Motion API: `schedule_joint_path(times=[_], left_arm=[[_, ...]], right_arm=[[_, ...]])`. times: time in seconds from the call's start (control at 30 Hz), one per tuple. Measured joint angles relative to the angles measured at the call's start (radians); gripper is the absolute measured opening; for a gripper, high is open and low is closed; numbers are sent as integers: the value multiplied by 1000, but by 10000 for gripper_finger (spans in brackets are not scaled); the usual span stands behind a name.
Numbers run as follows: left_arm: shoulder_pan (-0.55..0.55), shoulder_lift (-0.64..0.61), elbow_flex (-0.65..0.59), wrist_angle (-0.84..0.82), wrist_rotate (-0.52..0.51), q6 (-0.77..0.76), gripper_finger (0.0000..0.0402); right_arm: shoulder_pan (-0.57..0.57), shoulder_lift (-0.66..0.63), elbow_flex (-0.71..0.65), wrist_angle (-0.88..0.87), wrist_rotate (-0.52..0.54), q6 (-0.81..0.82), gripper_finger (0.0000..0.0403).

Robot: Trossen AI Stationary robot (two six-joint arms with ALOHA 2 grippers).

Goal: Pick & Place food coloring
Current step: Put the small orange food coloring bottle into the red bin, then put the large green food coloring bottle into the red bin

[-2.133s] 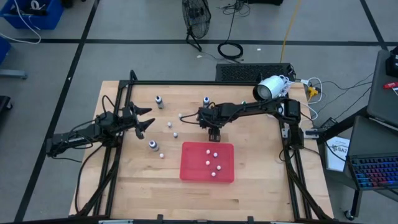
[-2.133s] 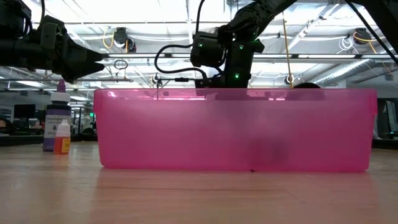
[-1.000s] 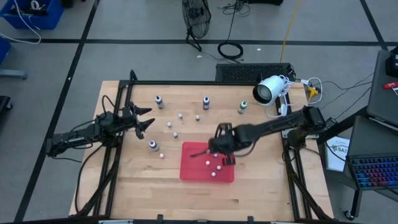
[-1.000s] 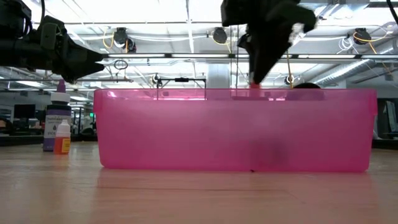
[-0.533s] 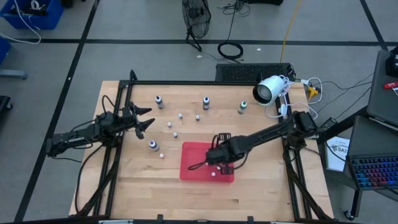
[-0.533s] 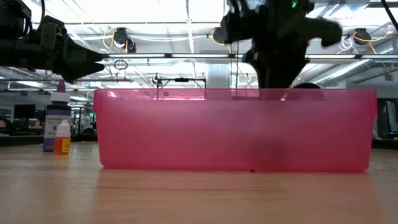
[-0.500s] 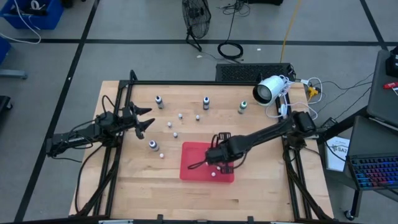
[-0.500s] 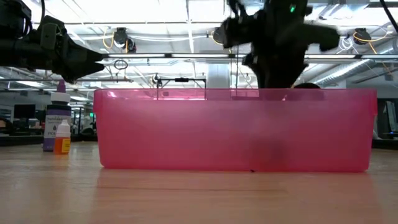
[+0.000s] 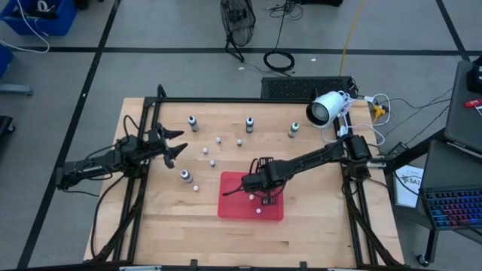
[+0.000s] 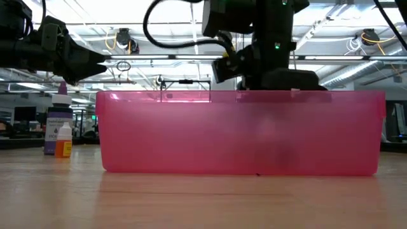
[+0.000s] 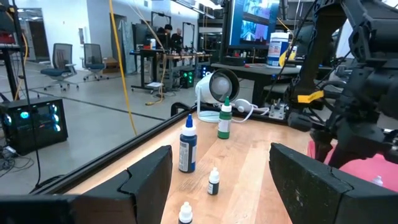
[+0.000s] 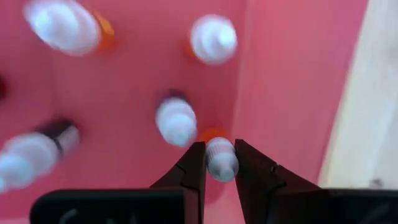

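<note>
High view: the right gripper (image 9: 261, 190) reaches over the red tray (image 9: 230, 207), which already holds several small bottles (image 9: 258, 211); more bottles (image 9: 212, 162) stand loose on the table (image 9: 173, 226). The left gripper (image 9: 175, 149) waits at the table's left side, fingers spread and empty.

Low view: the right arm hangs low above the tray wall (image 10: 241, 133), likely for a gentle release.

Left wrist view: its open fingers frame a blue bottle (image 11: 186, 147) and a green one (image 11: 224, 121) standing farther off.

Right wrist view: the fingers are clamped on a white-capped bottle (image 12: 221, 159), hanging over the tray floor near one wall, clear of the others lying there.
</note>
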Motion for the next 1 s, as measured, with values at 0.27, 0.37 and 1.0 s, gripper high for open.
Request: schedule_joint_path(times=[0.27,0.37,1.0], left_arm=[[0,0,0,0,0,0,269],[0,0,0,0,0,0,269],[0,0,0,0,0,0,269]], right_arm=[[0,2,0,20,-73,-11,65],[0,2,0,20,-73,-11,95],[-46,-157,0,-170,69,44,109]])
